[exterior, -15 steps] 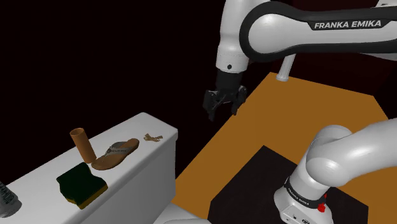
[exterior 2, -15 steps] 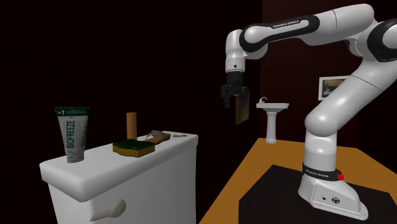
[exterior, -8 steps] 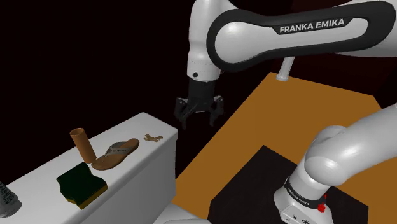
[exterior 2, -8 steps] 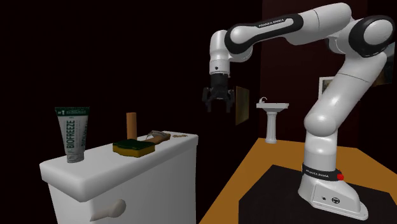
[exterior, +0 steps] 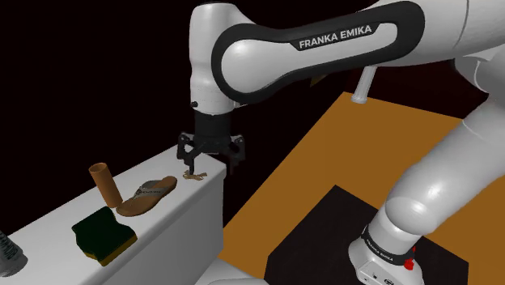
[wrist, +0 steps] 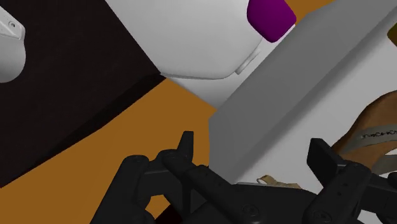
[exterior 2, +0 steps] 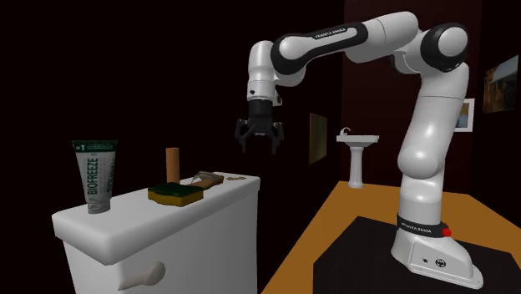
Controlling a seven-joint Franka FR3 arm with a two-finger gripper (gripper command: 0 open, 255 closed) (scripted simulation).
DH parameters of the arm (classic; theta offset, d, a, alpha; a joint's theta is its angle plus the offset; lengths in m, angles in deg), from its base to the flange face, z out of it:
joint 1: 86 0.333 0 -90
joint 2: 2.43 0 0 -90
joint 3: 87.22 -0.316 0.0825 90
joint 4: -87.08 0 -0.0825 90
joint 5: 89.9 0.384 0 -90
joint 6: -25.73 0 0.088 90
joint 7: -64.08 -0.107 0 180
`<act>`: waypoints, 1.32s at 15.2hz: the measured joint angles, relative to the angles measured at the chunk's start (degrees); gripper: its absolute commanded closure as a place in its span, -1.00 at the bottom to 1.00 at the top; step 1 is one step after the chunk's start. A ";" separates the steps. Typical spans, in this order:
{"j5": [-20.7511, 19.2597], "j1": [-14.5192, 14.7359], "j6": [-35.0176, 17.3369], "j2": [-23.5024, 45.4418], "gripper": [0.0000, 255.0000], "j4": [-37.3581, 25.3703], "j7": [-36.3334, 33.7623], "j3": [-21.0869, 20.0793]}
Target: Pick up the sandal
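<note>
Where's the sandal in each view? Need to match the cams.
Shoulder view: sandal at lower left, between the brown cylinder and a small tan piece.
Second exterior view: left of centre, just right of the green sponge.
Wrist view: brown sole just past one finger of the open gripper.
Shared landmark: the white tank top it lies on.

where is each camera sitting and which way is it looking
Shoulder view: beside and behind the stand, looking down over the white tank; the arm and gripper show.
Second exterior view: low, off to the side, looking across the tank toward the robot; the whole arm shows.
Wrist view: on the hand, looking past the open gripper at the tank's edge.
Shared: all three catch the sandal.
</note>
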 measured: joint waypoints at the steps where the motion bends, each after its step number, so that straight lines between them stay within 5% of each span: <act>1: -1.49 -0.28 -0.77 2.75 -1.00 -1.84 -2.82 -1.13; 6: -11.98 1.90 -2.69 18.36 -1.00 -13.53 -18.43 -4.47; 12: -21.89 10.21 -1.32 33.78 -1.00 -28.77 -32.32 -1.74; 20: -23.47 11.03 -5.74 36.41 -1.00 -26.64 -33.54 -0.62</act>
